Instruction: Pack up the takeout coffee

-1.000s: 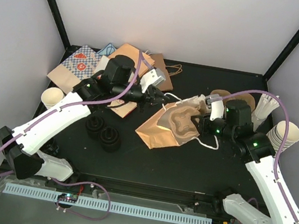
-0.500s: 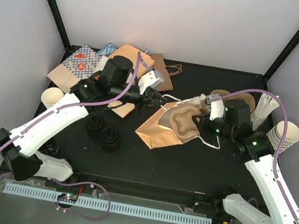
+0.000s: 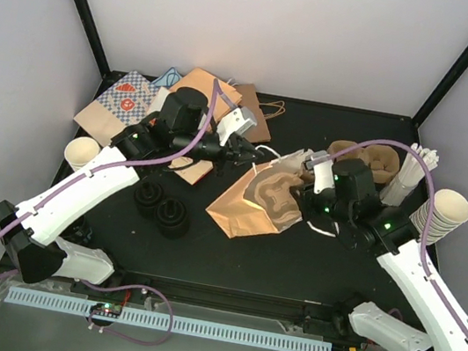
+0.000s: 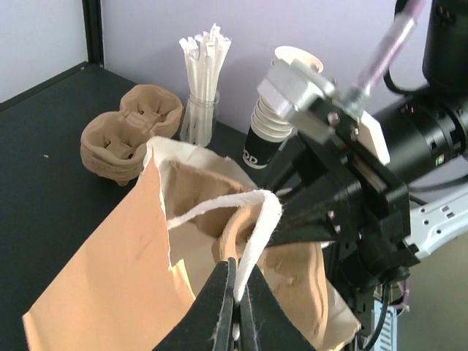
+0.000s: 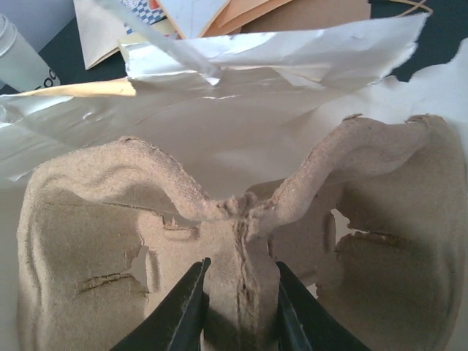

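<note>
A brown paper bag (image 3: 237, 210) is held up tilted over mid-table with its mouth toward the right. My left gripper (image 3: 251, 153) is shut on the bag's white handle (image 4: 252, 219) and holds the mouth up. My right gripper (image 3: 299, 197) is shut on the centre ridge of a brown pulp two-cup carrier (image 3: 275, 195), which sits inside the bag's mouth. In the right wrist view the gripper (image 5: 239, 267) pinches that ridge of the carrier (image 5: 95, 219), with the bag's pale lining (image 5: 256, 124) behind it. No lidded cup shows.
A second pulp carrier (image 3: 369, 158) and a jar of straws (image 3: 413, 168) stand at the back right, beside a stack of lidless cups (image 3: 443, 213). Black lids (image 3: 163, 204) and a lone cup (image 3: 82, 151) are at the left. Flat paper bags (image 3: 139, 103) lie at the back left.
My right gripper has moved left with the carrier, pushing it deeper into the bag's mouth. The bag has shifted slightly left. The left gripper has held its place.
</note>
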`<state>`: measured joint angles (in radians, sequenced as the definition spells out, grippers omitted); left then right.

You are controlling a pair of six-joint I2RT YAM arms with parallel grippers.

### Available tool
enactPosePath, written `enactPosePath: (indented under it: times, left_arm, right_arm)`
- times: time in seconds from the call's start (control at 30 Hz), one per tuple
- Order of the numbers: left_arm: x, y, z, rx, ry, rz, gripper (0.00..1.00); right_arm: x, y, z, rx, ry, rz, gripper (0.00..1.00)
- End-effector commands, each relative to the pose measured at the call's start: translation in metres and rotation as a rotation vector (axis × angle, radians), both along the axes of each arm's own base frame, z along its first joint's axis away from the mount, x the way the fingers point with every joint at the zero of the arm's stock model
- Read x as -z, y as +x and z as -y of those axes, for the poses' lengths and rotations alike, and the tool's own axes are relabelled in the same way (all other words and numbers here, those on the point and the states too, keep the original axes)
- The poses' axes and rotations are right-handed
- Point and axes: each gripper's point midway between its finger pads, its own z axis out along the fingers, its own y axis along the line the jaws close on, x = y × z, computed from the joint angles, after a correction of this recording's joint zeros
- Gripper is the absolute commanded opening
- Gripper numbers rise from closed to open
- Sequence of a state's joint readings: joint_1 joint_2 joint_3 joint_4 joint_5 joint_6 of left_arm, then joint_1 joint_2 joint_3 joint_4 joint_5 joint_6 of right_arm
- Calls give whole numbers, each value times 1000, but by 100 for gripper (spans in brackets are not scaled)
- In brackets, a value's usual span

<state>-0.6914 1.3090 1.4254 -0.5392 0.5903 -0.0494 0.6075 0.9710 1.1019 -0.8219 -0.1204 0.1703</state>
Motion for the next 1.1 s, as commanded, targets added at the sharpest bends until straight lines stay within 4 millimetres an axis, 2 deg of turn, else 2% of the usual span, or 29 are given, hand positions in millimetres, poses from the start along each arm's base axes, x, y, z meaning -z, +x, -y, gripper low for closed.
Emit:
enactPosePath:
  times: [0.0,0.33,0.47,0.6,0.67,0.87,1.07]
  left_arm:
    - [-22,1,5,-9,-94,4,2]
    - [-21,6,7,-29,-115,-7,2]
    - [-23,3,9,-10,-129,-18,2]
    - [-26,-5,12,40,-156,-36,2]
    - [-29,-12,15,84,-172,-42,2]
    - [-39,-28,20,194,-224,-66,2]
    - [-50,-40,30,262,-265,-82,1]
  right_arm:
    - [4,3,-15,-3,-8,25,24]
    - [29,-2,-56,-75,-58,55,24]
    - [25,2,-68,-60,3,109,24]
    - [11,-1,-73,-70,115,164,24]
    - [11,-3,-75,-82,129,169,24]
    - [21,-5,-70,-98,89,182,25]
    - [23,-16,-76,-147,145,172,26]
